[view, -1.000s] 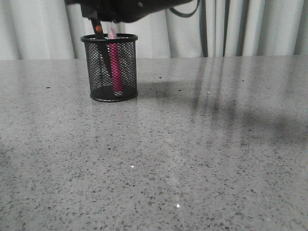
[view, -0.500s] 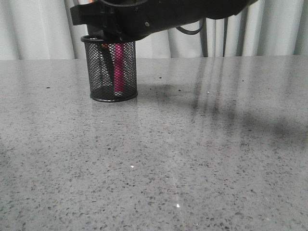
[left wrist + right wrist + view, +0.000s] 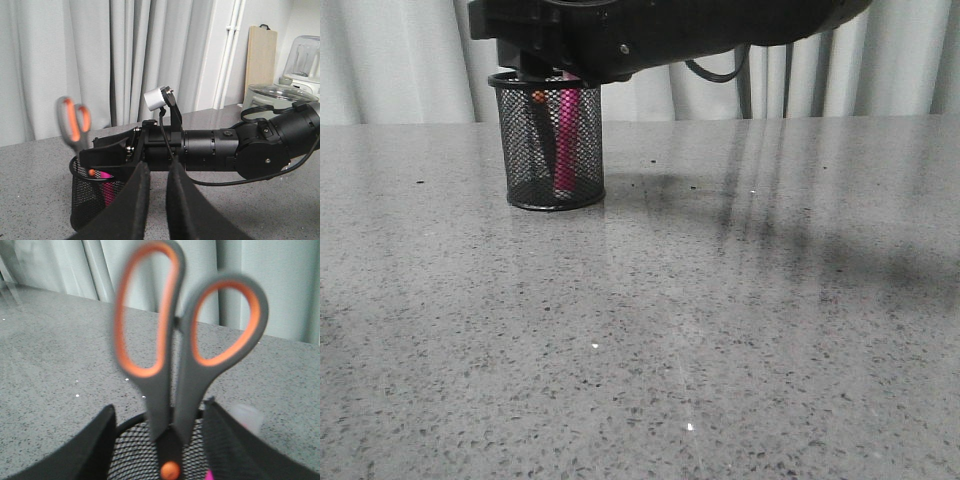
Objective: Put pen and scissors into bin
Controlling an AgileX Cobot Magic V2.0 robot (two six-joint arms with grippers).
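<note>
The black mesh bin (image 3: 552,150) stands at the far left of the table. The pink pen (image 3: 565,135) stands inside it. The scissors (image 3: 537,120) stand blades-down in the bin, the orange pivot screw just below the rim. In the right wrist view the scissors (image 3: 185,355) are blurred and stand free between the spread fingers of my right gripper (image 3: 160,412), above the bin (image 3: 137,450), with the pen's whitish cap (image 3: 247,417) beside them. My right gripper (image 3: 542,68) hovers at the rim. My left gripper (image 3: 159,167) is shut and empty, a short way from the bin (image 3: 85,200).
The right arm (image 3: 225,150) stretches across above the speckled grey table (image 3: 720,300). Pale curtains (image 3: 400,60) hang behind. A wooden board (image 3: 261,55) and a glass-lidded pot (image 3: 272,95) stand at the far side in the left wrist view.
My right arm came down over the bin. The scissors' pivot screw was above the rim and is now below it; the scissors have dropped deeper into the bin.
</note>
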